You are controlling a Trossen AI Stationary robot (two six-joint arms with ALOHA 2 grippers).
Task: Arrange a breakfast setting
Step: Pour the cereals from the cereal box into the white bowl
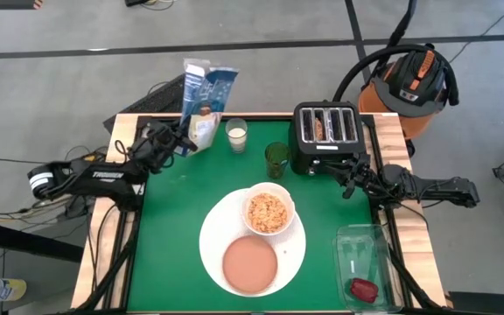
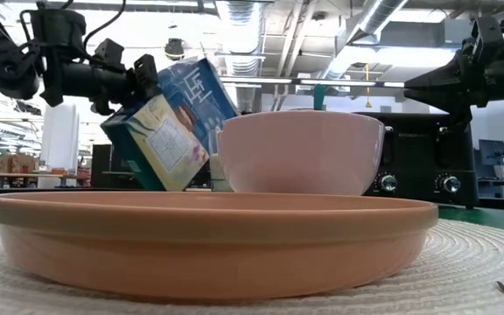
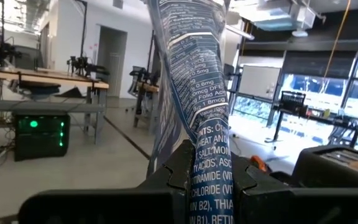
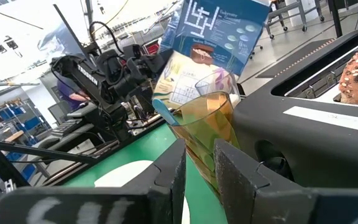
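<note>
At table's back-left, left gripper jaws clamping blue cereal box.

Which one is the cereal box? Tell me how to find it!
Look at the green table and go to its far left corner, beside the glass of milk. The cereal box is there, tilted, pinched by the left gripper. It is the only tall blue-and-white carton; everything near it is a cup or the black toaster.
</note>
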